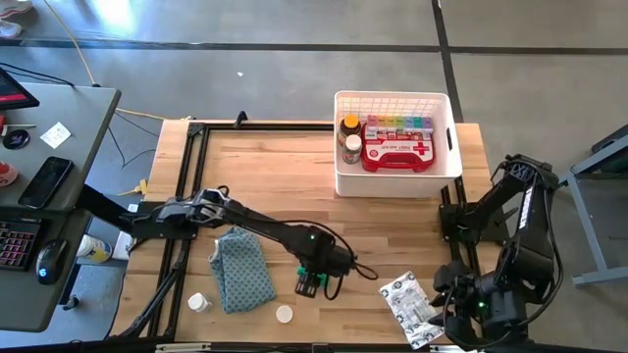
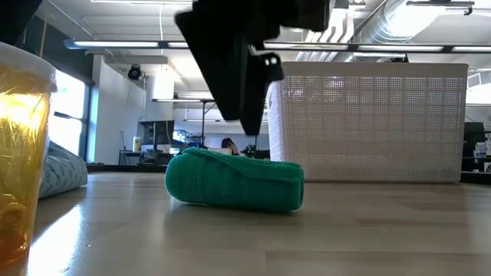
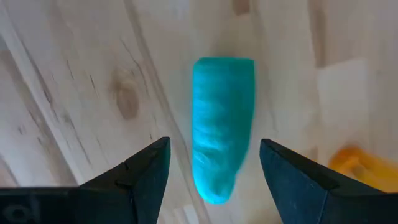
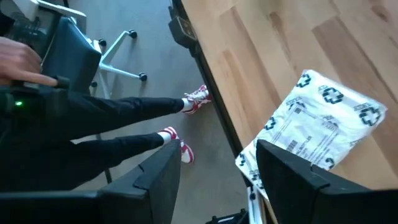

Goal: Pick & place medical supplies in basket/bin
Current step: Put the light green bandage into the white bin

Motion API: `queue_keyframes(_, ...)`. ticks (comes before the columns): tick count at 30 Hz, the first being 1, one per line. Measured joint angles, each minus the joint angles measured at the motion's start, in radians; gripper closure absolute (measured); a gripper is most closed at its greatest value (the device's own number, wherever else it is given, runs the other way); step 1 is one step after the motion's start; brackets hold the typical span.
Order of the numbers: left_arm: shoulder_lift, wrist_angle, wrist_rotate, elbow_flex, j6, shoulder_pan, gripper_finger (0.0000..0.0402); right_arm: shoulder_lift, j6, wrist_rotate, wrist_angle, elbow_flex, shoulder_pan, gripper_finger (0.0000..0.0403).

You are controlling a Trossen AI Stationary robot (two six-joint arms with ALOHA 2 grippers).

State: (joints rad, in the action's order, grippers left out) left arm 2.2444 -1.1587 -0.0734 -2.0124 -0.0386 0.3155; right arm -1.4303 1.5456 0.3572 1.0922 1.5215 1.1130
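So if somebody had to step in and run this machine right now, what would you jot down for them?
Left gripper: open, poised over the green roll lying on the table, not gripping it yet.
Right gripper: open, waiting at the table's near right corner above the white packet.
Done: red first-aid case, rainbow pill organizer and two pill bottles are in the white bin.
Left: green roll, packet, two small white items beside the patterned cloth, and an amber container near the low camera.
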Motion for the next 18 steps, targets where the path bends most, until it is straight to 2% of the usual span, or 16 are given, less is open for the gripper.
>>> queue_keyframes(5, -0.003, 0.061, -0.017, 0.102, -0.019, 0.0, 0.0119, -0.001, -0.005, 0.0, 0.023, 0.0, 0.003, 0.0204)
queue_keyframes(10, -0.003, 0.093, -0.066, 0.149, -0.018, 0.0, 0.0119, -0.001, -0.004, -0.009, 0.028, 0.0, 0.003, 0.0204)
queue_keyframes(18, -0.003, 0.13, 0.014, 0.165, -0.02, -0.016, 0.0129, -0.001, -0.002, -0.016, 0.045, 0.0, -0.009, 0.0204)
